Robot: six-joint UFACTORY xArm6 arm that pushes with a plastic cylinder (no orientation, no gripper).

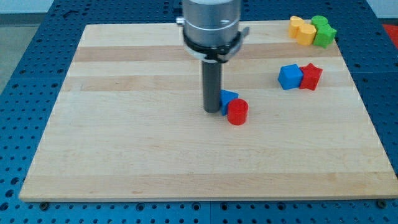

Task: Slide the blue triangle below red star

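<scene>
Camera view: your tip (213, 111) no jaws, holds nothing, pressed against blue triangle (228, 98) at its left. Red cylinder (237, 112) touches triangle's lower right. Red star (311, 76) upper right beside blue cube (290, 76); bare board (124, 155) below star.

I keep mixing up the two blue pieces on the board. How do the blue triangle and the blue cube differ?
The blue triangle is wedge-shaped; the blue cube is boxy and looks larger. The triangle sits mid-board, touching my tip on its left and the red cylinder; the cube sits toward the view's right against the red star. The triangle is partly hidden by the rod; the cube is in full view. Both are blue, each beside a red block.
</scene>
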